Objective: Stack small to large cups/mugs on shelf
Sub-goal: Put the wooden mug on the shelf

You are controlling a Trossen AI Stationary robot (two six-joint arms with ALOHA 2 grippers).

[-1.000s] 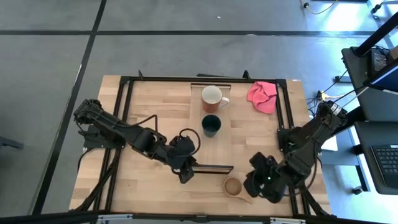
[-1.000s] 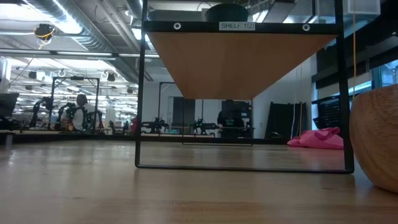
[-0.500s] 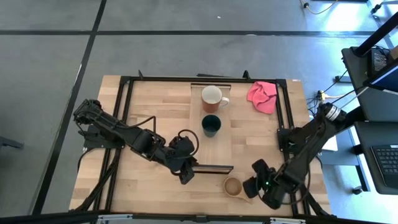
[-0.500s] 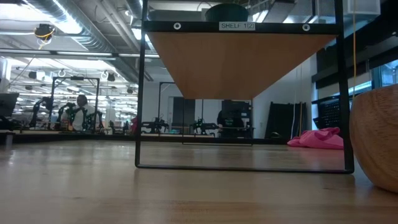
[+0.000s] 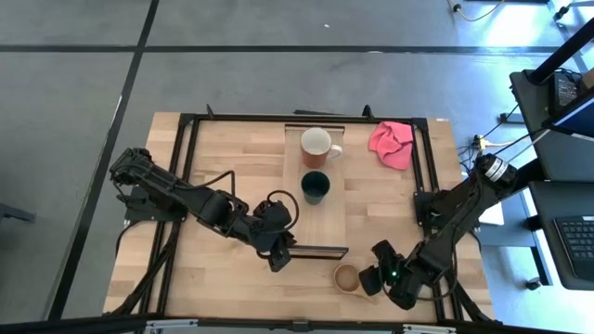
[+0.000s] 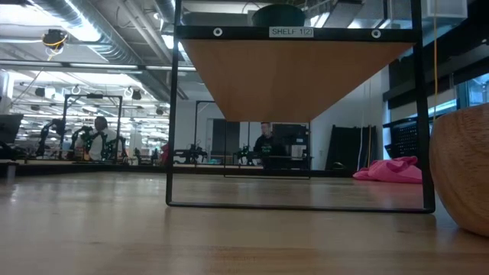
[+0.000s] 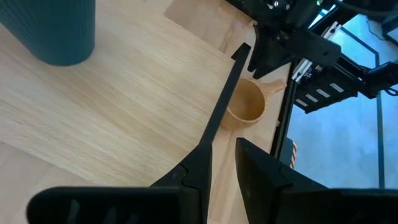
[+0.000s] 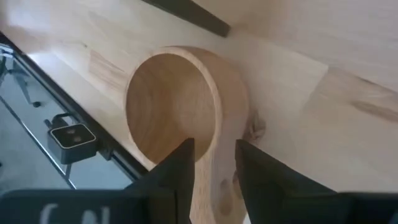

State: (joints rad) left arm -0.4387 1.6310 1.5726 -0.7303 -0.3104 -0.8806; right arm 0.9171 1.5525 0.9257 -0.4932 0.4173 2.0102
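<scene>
The tan wooden cup stands upright on the tabletop, just past the shelf's dark near edge. My right gripper is at its right side, open above its stubby handle. The red-orange mug and the dark green cup stand on their bases on the shelf. My left gripper is partly open, touches nothing, and sits by the shelf's near left corner. My right gripper is still above the wooden cup's stubby handle, not yet around it. It comes from the table's right, fingers slanting down above the handle. The cup stands upright with its base on the tabletop.
A pink cloth lies on the tabletop at the far right. A black frame surrounds the work area and the shelf stands on its own thin black frame. The wooden cup is close to the table's near edge.
My right gripper has moved down toward the wooden cup's handle and opened wider. The cup itself has stayed in place.
</scene>
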